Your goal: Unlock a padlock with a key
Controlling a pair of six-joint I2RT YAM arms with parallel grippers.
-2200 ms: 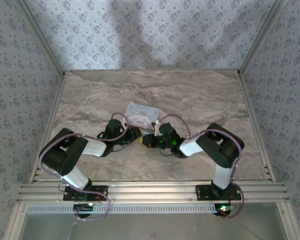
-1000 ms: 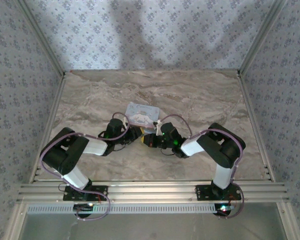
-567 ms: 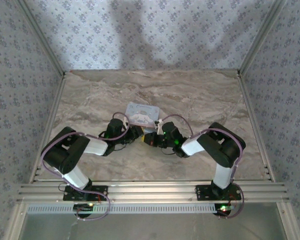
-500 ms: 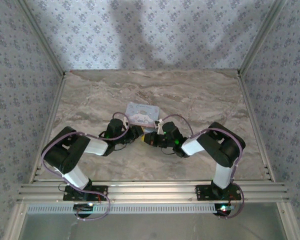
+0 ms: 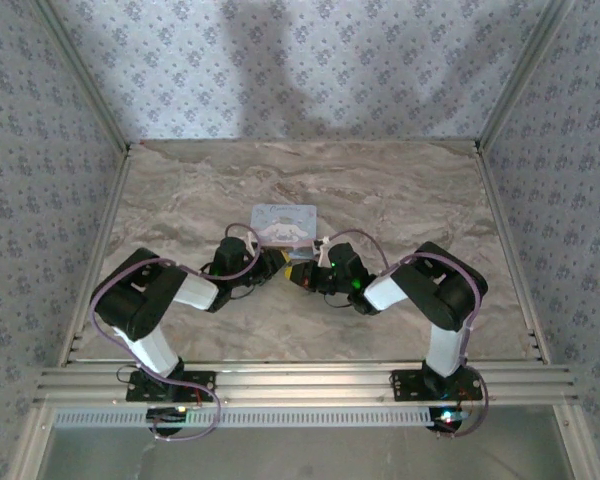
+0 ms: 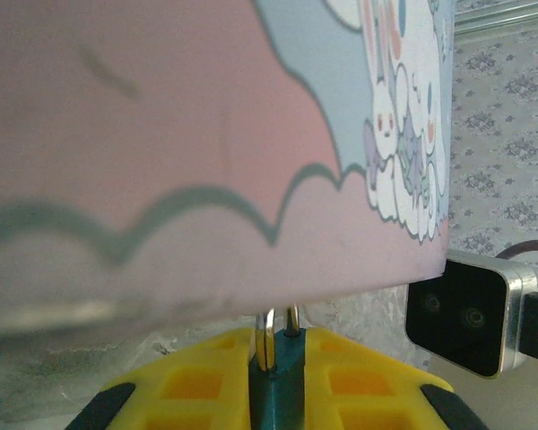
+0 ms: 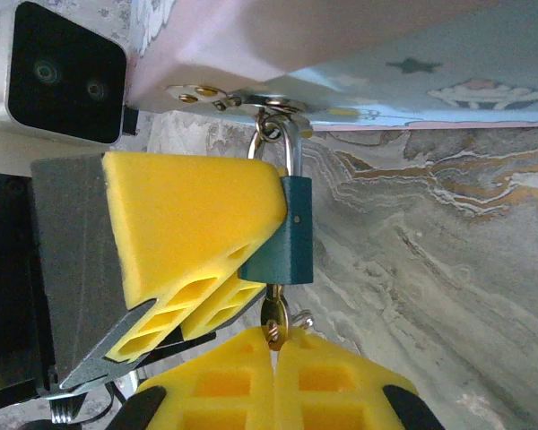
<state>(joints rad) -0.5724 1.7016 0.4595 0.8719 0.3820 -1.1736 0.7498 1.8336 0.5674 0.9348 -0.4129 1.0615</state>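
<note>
The teal padlock (image 7: 285, 235) hangs by its metal shackle (image 7: 287, 143) from the hasp of the pale blue cartoon tin (image 5: 285, 222). My left gripper (image 6: 276, 358) is shut on the padlock (image 6: 276, 385), its yellow pads (image 7: 184, 219) pressing both sides of the body. The small brass-silver key (image 7: 275, 315) is stuck into the bottom of the padlock. My right gripper (image 7: 275, 345) is shut on the key's head. Seen from above, both grippers meet just in front of the tin, left gripper (image 5: 273, 265) and right gripper (image 5: 302, 274).
The tin's side (image 6: 206, 134) looms right above the left gripper's pads. The right wrist camera housing (image 6: 466, 309) sits close to the left gripper. Marble tabletop (image 5: 400, 200) stretches behind and to both sides, with patterned walls (image 5: 300, 70) around.
The tin has turned from a tilted lie to square with the table and shifted slightly back. Both grippers followed it a little, still shut on padlock and key.
</note>
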